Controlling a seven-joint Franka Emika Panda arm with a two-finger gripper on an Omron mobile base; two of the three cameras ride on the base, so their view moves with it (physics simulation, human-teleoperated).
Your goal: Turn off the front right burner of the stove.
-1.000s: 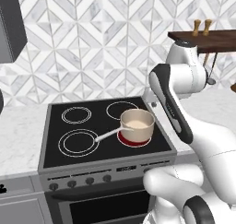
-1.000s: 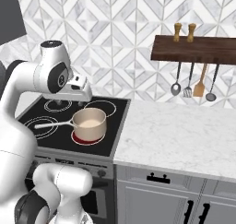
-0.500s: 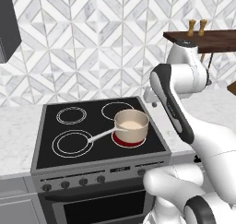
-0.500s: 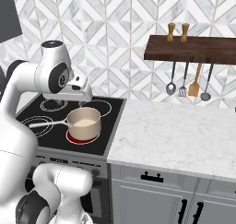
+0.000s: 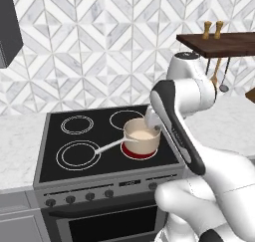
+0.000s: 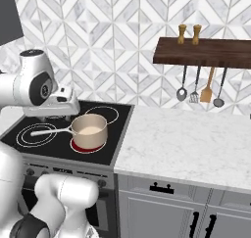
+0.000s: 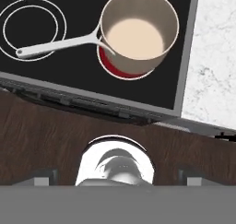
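The stove (image 5: 119,183) is a grey steel range with a black glass top. Its front right burner (image 5: 140,154) glows red under a beige saucepan (image 5: 142,134) whose long handle points left. A row of dark knobs (image 5: 89,196) runs along the front panel. My hand (image 6: 62,106) hovers in front of the stove, on the near side of the pan. In the hand view, looking straight down, the gripper (image 7: 117,176) is open with nothing between its fingertips (image 7: 44,175). Above them lie the saucepan (image 7: 138,29), the red burner (image 7: 116,69) and the stove's front edge (image 7: 92,101).
A marble counter (image 6: 186,144) runs right of the stove over grey cabinets (image 6: 162,212). A wooden shelf (image 6: 206,52) with two shakers and hanging utensils (image 6: 208,87) is on the wall. A dark cabinet (image 5: 7,32) hangs at upper left.
The whole picture has slid slightly left in both base views, so the camera has moved. The arm has moved and the gripper stays open.
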